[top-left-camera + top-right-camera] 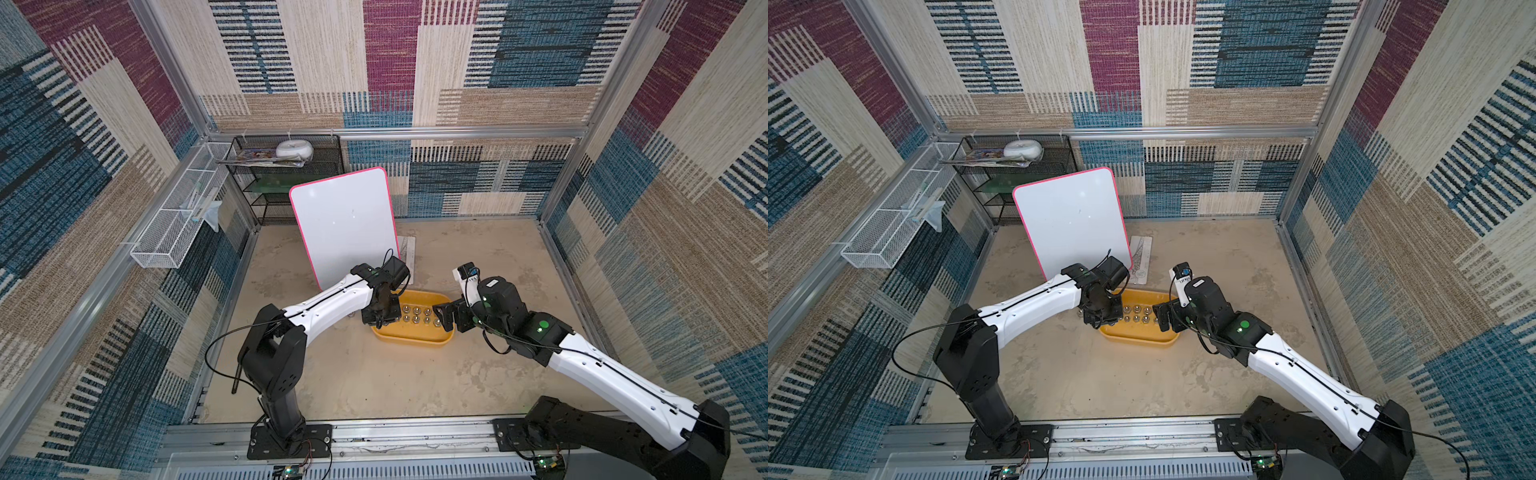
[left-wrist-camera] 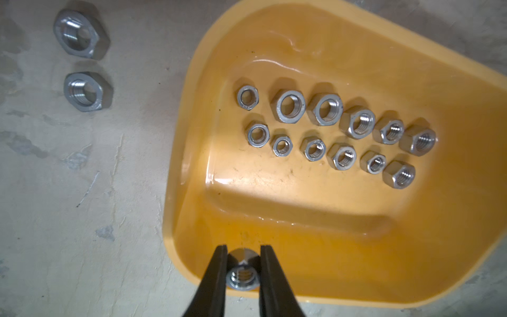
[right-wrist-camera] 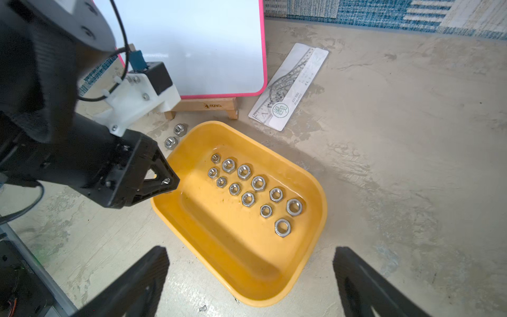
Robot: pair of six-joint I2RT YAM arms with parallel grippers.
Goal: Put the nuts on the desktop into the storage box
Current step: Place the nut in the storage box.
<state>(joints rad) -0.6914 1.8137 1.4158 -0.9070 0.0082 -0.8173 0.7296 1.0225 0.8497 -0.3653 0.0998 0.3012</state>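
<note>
The yellow storage box lies on the beige desktop. Several silver nuts sit in two rows on its floor. My left gripper hangs over the box's left end, just inside the rim. It is shut on one nut. Two more nuts lie on the desktop just outside that end. My right gripper stands open and holds nothing, above the box's right end.
A pink-edged whiteboard on a wooden stand stands right behind the box. A ruler card lies beside it. A black mesh shelf and a white wire basket sit at the back left.
</note>
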